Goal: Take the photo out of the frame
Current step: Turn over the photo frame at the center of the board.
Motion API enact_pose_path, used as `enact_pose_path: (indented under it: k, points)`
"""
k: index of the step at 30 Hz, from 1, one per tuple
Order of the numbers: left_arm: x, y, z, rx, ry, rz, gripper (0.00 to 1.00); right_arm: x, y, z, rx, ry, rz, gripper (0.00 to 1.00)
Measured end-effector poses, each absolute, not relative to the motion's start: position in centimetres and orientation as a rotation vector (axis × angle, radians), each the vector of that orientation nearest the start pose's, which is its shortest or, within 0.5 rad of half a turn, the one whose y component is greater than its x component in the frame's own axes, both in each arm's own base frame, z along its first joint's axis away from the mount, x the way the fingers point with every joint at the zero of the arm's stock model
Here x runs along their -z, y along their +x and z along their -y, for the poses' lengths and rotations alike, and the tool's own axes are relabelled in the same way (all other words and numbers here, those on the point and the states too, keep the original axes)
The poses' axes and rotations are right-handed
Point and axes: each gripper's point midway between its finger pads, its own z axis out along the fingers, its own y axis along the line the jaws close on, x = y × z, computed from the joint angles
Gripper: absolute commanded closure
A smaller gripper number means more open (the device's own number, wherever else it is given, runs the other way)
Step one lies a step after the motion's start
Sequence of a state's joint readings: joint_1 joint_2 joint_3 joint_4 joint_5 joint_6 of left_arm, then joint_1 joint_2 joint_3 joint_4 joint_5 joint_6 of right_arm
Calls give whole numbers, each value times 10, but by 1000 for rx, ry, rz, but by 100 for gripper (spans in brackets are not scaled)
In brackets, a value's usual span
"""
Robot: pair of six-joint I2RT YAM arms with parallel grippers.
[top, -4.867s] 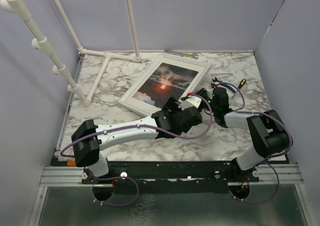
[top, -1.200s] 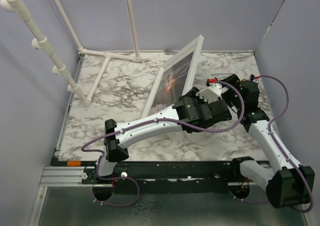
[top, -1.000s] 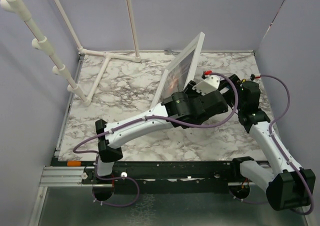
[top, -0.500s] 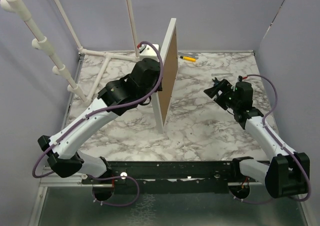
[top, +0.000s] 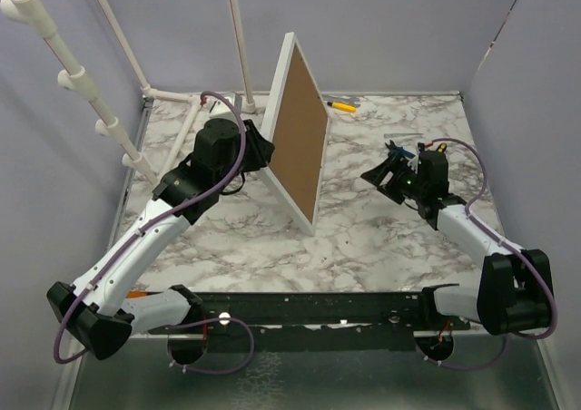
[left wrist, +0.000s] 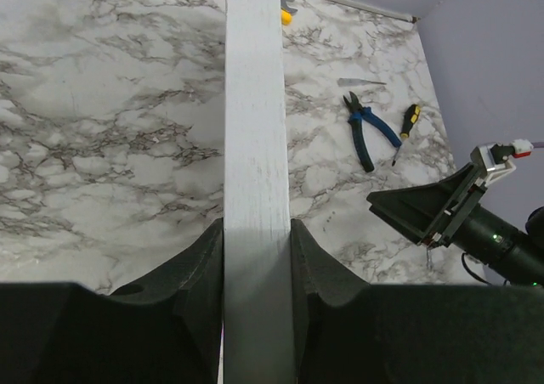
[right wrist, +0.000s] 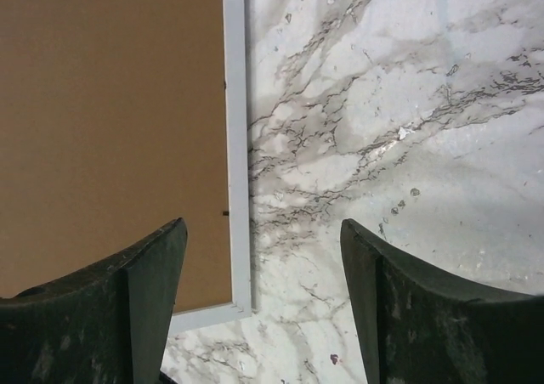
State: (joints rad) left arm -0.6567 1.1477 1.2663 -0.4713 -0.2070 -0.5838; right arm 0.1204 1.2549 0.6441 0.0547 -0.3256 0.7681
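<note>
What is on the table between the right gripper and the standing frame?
Nothing: in the top view, only bare marble table separates the right gripper from the frame.

Lab test cell: lilac walls (top: 408,29) enclose a marble-look tabletop (top: 363,238) and pipe rack (top: 80,77).

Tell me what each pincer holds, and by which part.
Left pincer clamps the frame by its white outer edge, keeping it stood on edge on the table. Right pincer is open, holding nothing.
</note>
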Motion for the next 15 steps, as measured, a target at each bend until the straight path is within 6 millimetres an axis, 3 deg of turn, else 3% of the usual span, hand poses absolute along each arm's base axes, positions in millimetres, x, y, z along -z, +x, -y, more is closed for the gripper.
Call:
enact_pose_path:
  k: [5,15]
  points:
    - [-307,310,213,740,-134,-1994,100,-117,339,-128,-869,496,-2180,25]
    - [-265,295,221,921,-152,-2110,100,-86,322,-127,-850,500,-2253,32]
